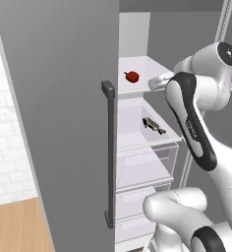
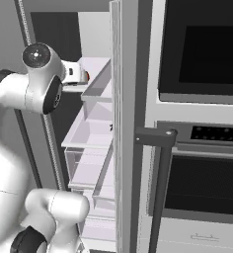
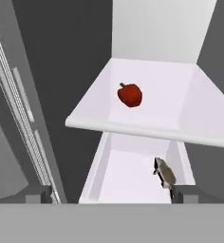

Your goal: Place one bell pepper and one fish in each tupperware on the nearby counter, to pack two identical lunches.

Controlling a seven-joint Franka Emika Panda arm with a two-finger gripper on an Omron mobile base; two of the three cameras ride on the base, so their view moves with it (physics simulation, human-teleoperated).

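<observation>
Red, glossy, round bell pepper (image 3: 129, 94) sits on the white upper fridge shelf (image 3: 190, 95); the small grey-brown fish (image 3: 166, 175) lies on the shelf below. The two-finger gripper (image 3: 113, 194) hangs spread wide, empty, short of both. Likely light, firm and slick, the pepper is best pinched across its widest middle.

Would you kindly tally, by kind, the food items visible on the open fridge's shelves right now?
Red bell pepper: 1, on the upper shelf.
Fish: 1, on the lower shelf.
Total: 2 food items.
</observation>
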